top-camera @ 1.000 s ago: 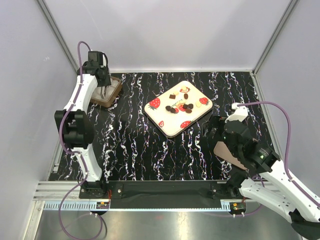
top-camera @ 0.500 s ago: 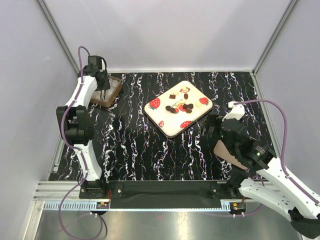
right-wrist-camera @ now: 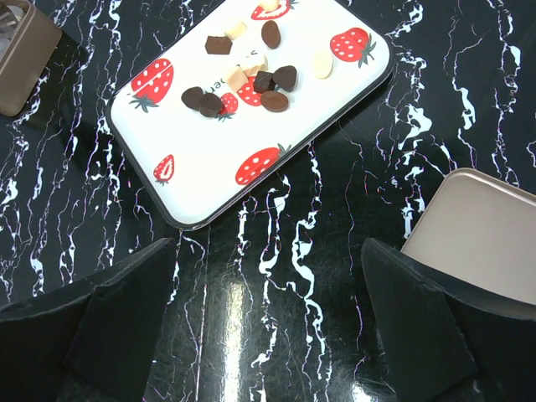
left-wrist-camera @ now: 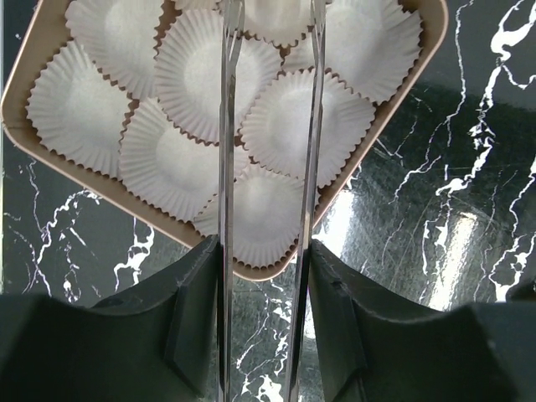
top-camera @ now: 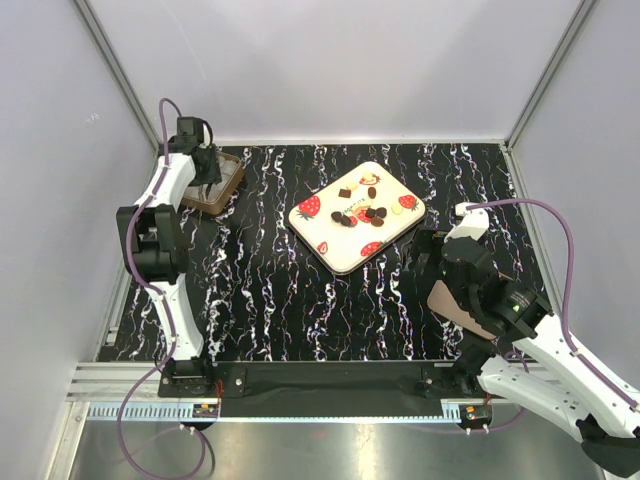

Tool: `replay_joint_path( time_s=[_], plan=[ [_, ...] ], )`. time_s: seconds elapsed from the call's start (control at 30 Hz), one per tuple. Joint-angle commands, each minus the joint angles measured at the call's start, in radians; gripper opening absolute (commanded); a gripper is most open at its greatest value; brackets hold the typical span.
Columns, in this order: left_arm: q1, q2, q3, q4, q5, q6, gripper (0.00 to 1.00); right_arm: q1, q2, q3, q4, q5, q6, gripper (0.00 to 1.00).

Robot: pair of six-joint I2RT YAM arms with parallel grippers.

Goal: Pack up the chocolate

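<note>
At the far left corner of the black marbled table [top-camera: 270, 290], the left gripper [top-camera: 207, 182] hangs over a brown box [top-camera: 231, 184]. The left wrist view shows its two thin fingers [left-wrist-camera: 227, 126] standing a narrow way apart with nothing between them, directly above the white paper cups [left-wrist-camera: 126, 38] that fill the box. No sweet is seen in any cup in view. The chocolate [top-camera: 362, 213] lies well to the right of this gripper, on a white tray [top-camera: 335, 250] printed with strawberries, set at an angle near the table's middle. The pieces are dark brown, tan and cream. Most are clustered near the tray's centre, and a few sit toward its far edge. Further right, the right gripper [right-wrist-camera: 268, 251] is held above the bare table just off the tray's near right corner. Its jaws are spread wide and empty, and the chocolate lies ahead of them on the tray, apart from both fingers. A flat tan lid [right-wrist-camera: 486, 226] lies on the table beside the right finger, partly beneath the right arm in the top view.
</note>
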Motion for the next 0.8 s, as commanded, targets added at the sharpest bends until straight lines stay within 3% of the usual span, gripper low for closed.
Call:
replay_joint_path(
  time_s=[0.0,0.33,0.5,0.6,0.77],
  plan=[
    [0.004,-0.014,0.045,0.065,0.033,0.018,0.48,0.002,-0.002,-0.001,0.054,0.044,-0.016,1.0],
    [-0.011,-0.185,0.055,0.022,0.068,0.002,0.48,0.002,-0.01,0.016,0.039,0.032,0.004,1.0],
    [-0.039,-0.331,-0.072,0.021,0.13,-0.054,0.48,0.001,-0.017,0.028,0.014,0.014,0.016,1.0],
    [-0.141,-0.431,-0.185,0.052,0.177,-0.085,0.48,0.002,-0.022,0.048,-0.013,0.009,0.027,1.0],
    [-0.353,-0.535,-0.329,0.065,0.122,-0.096,0.48,0.001,-0.053,0.062,-0.041,-0.014,0.042,1.0]
  ],
)
